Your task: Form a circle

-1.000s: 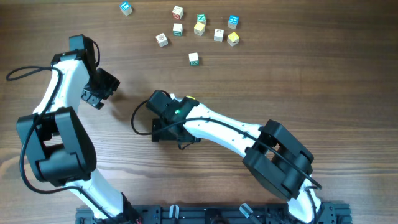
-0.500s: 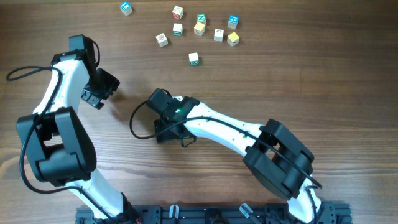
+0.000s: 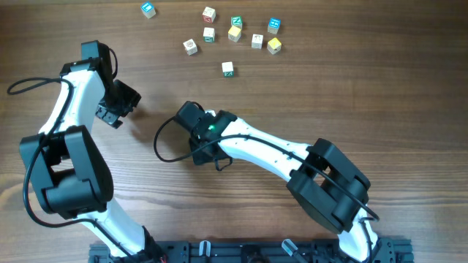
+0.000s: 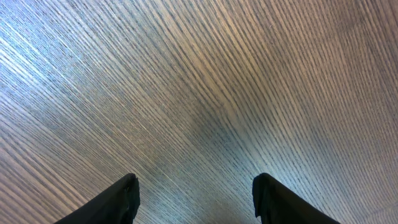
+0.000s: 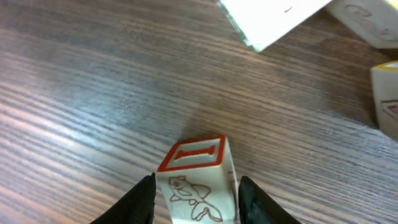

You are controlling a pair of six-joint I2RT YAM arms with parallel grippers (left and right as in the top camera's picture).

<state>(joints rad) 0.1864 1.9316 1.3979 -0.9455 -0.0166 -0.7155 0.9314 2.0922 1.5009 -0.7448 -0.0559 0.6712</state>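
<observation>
Left gripper point(image 4: 196, 190) was seen with its fingers spread, nothing between them but bare wood of the table point(image 3: 344, 88); it was released and held at the left side, well apart from all cubes. Right gripper point(image 5: 196, 186) was found closed against both sides of a red-edged cube point(image 5: 193, 158), letter I on the top face and a line drawing on the near face. The cube was grasped between the two fingers point(image 5: 144, 198); whether it was lifted off the wood could not be told. The circle point(image 5: 273, 17) was seen only in part, in the upper right of the right wrist view, beyond the grasped cube and apart from it. Three of its cubes were visible there: a white green-edged one, a white one at the corner and a pale yellow one at the right edge, all cut by the frame. The ring shape could not be checked. In the overhead view the circle was hidden under the right wrist, near the table's middle. A loose scatter of cubes point(image 3: 234, 33) was noted at the far edge, blue, yellow, white and green-edged ones, well apart from both grippers.
</observation>
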